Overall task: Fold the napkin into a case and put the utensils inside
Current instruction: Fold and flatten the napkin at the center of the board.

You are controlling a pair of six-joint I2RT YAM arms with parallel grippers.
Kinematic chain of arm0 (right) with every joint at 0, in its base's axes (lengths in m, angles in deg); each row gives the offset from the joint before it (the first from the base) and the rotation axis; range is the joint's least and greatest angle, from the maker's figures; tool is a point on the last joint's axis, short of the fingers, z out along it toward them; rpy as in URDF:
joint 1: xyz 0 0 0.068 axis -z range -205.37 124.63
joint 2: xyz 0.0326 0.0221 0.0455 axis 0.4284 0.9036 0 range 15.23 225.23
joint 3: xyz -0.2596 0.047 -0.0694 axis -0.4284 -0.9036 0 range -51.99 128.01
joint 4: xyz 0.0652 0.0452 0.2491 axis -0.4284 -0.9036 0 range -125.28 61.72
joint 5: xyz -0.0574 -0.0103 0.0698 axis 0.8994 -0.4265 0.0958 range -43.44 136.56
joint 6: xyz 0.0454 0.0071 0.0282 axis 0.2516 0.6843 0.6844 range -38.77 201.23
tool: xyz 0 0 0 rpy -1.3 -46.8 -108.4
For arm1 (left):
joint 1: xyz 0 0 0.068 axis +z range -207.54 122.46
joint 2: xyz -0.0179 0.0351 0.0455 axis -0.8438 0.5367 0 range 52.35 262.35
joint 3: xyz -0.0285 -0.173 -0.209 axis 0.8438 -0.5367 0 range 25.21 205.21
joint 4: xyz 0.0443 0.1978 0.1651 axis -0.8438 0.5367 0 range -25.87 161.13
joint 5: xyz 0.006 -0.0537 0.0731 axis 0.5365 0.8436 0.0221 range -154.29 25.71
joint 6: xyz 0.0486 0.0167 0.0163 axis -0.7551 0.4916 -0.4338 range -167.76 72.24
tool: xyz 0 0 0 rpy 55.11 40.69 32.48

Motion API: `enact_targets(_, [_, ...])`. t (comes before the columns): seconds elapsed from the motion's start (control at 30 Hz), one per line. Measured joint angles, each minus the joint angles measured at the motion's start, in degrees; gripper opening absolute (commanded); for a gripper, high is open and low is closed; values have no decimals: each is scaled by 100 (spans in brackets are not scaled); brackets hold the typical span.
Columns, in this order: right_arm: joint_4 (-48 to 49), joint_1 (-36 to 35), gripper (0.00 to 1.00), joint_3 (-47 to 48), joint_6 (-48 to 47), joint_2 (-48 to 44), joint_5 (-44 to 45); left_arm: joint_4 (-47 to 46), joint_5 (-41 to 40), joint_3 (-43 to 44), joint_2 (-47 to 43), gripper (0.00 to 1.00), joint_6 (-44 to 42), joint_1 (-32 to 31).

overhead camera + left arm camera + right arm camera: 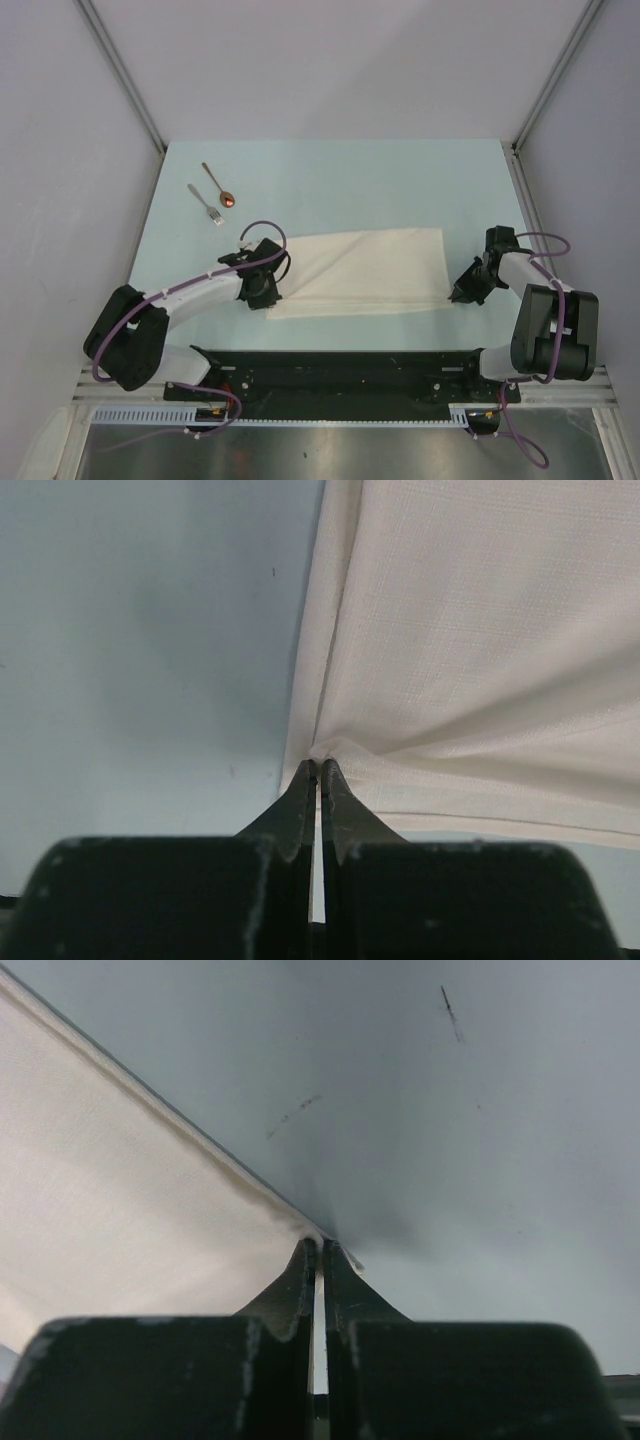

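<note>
If doubled, napkin [365,270] in left end effector [318,768]

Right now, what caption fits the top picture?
The left hand and right hand pinch the napkin by its near corners; fork and spoon lie far left.

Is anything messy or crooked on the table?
Nothing is spilled or broken. The napkin looks a bit crooked: its layers don't line up, so a thin strip peeks out along the near edge. The left gripper and right gripper pinch its near corners.
</note>
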Motion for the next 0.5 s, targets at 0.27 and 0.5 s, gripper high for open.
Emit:
enact_targets(0.27, [-4,0,28,9,7,0,-13,33,-70,-9,-22,41,87,0])
enact_targets(0.5, [11,-46,66,13,114,-308,31,573,-376,-90,-1386,65,66,7])
